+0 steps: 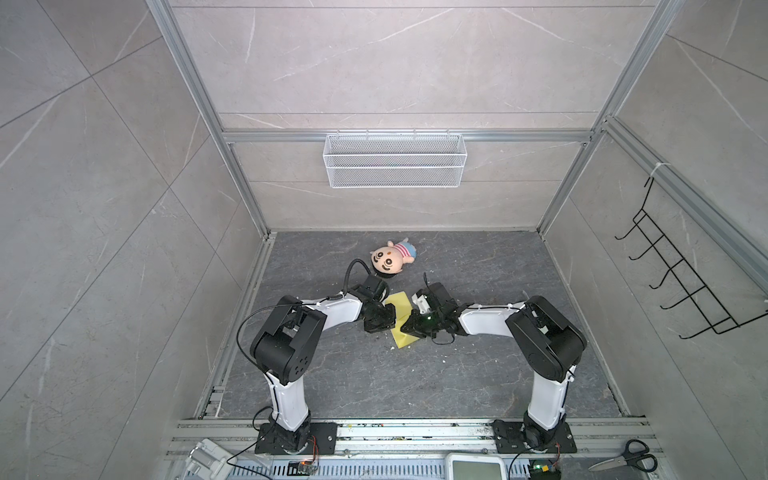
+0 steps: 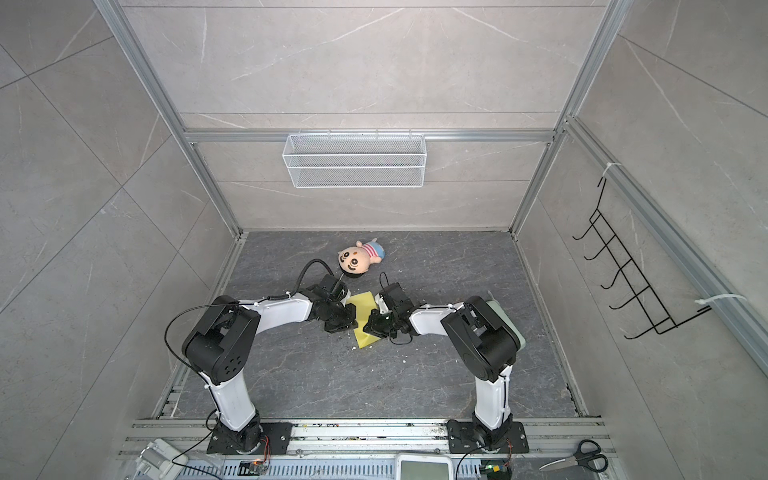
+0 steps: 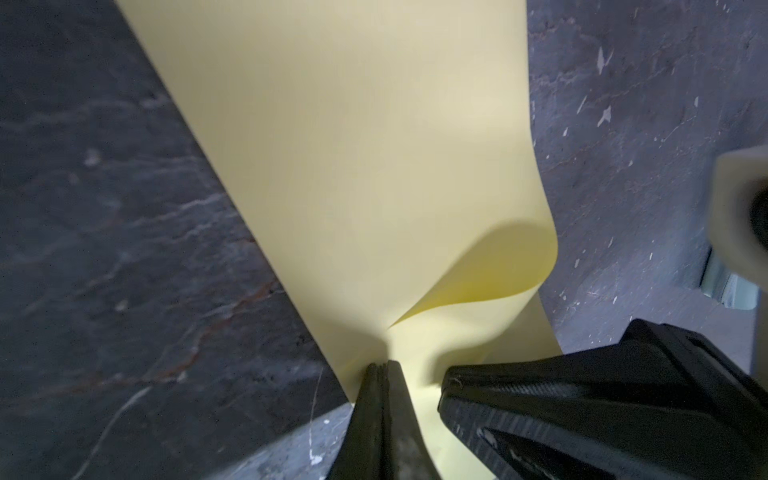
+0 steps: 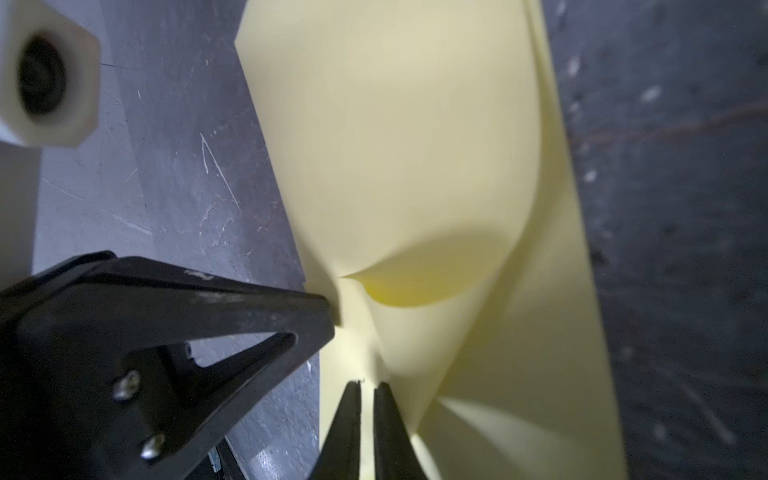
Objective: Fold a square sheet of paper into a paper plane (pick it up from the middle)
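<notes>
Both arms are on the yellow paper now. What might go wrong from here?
1. The right pincer is still slightly open and the left pincer is shut on the sheet, which bulges between them: pulling apart may tear it, and pushing together may crease it crookedly.
2. The pincers sit very close together, so they might collide.

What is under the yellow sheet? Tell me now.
Only dark tabletop shows around the square sheet of paper. Its raised fold shows its own underside; whatever lies beneath is covered.

I see the square sheet of paper [image 3: 365,158] as smooth matt paper, table [image 3: 104,208] rough scuffed stone-look, doll [image 1: 390,259] soft plush cloth
</notes>
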